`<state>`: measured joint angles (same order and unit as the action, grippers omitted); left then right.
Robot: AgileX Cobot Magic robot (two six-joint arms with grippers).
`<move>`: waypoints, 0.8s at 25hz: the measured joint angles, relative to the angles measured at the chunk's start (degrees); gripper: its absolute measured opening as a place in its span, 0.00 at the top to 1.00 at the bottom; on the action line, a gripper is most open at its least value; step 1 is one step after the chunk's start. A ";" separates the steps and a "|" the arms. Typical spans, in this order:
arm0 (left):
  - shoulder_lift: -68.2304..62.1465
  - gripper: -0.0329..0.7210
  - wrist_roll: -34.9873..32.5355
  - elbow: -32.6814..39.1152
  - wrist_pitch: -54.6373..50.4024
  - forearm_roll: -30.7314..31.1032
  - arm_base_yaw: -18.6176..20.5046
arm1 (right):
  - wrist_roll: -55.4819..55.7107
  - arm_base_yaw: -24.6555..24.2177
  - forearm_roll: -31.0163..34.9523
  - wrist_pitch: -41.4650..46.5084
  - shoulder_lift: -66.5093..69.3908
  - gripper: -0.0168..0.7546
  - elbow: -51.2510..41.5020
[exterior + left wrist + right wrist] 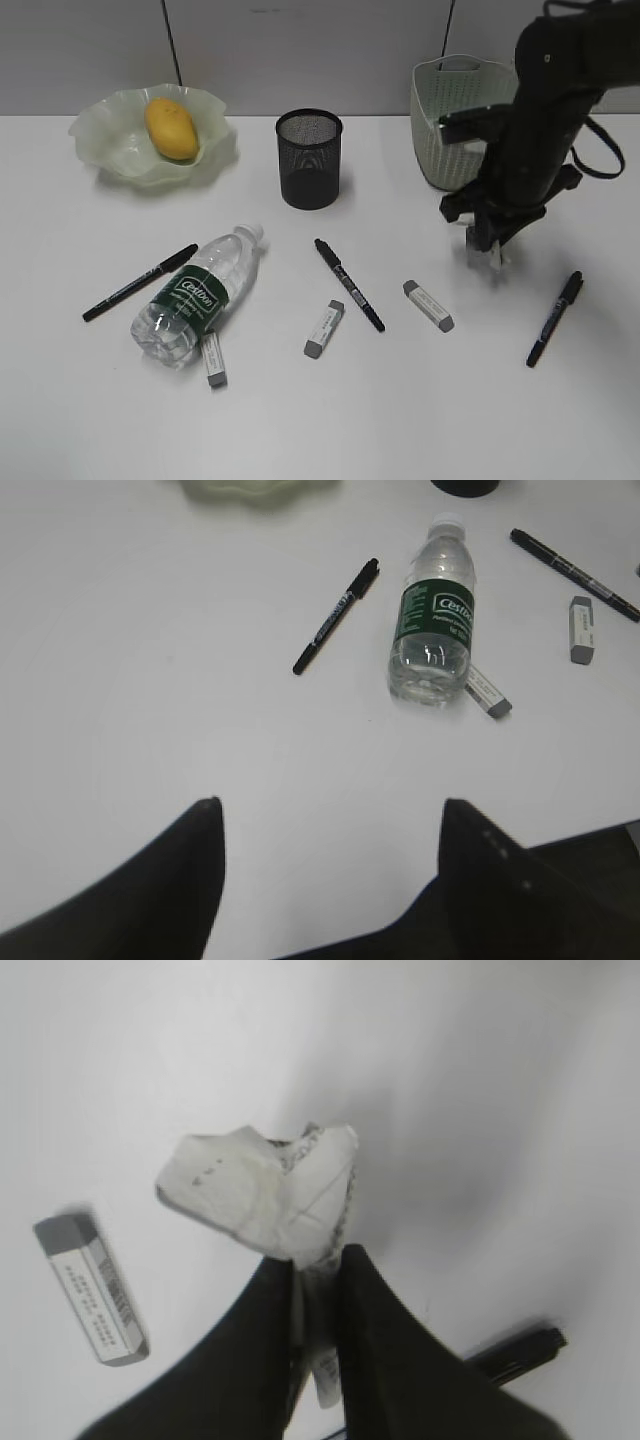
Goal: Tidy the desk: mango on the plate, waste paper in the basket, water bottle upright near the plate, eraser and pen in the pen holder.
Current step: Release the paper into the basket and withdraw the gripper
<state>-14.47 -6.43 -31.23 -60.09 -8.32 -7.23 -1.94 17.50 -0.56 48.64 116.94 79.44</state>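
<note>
White-grey crumpled waste paper [262, 1195] is pinched at its lower edge between the two black fingers [385, 1320] of the right gripper [316, 1278], which are closed on it; most of the scrap sticks out beyond the fingertips, and a thin strip of it hangs down in the narrow slot between them. In the exterior view the right gripper [492, 246] is low over the desk [60, 420], in front of the basket [455, 120] and beside it, with the paper showing only as a small pale bit under the arm. A grey-ended eraser [92, 1288] lies on the desk to the left of the fingers, apart from them, and a black pen [520, 1352] shows partly behind the right finger.

The left gripper [330, 825] hangs over bare desk with its jaws spread wide and nothing between them. Beyond it the water bottle [432, 615] lies on its side, a second eraser [487, 691] touching its base. The mango [171, 127] sits in the plate [100, 150]. The pen holder [309, 158] stands between plate and basket.
</note>
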 joint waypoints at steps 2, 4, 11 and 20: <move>0.00 0.28 0.00 0.00 0.00 0.00 0.00 | 0.00 0.00 -0.05 0.66 -2.14 0.83 1.97; 0.00 0.28 0.00 0.00 0.00 0.00 0.00 | 0.00 0.00 -0.10 0.93 -3.97 0.83 4.52; 0.00 0.28 0.00 0.00 0.05 0.00 0.00 | 0.69 -0.39 -3.95 1.86 -3.47 0.83 18.75; 0.00 0.28 0.00 0.00 0.05 0.00 0.00 | 1.09 -4.84 -4.52 -4.25 4.51 0.84 27.34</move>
<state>-14.47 -6.43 -31.23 -60.04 -8.32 -7.23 -0.85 12.66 -5.08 44.39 121.46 106.78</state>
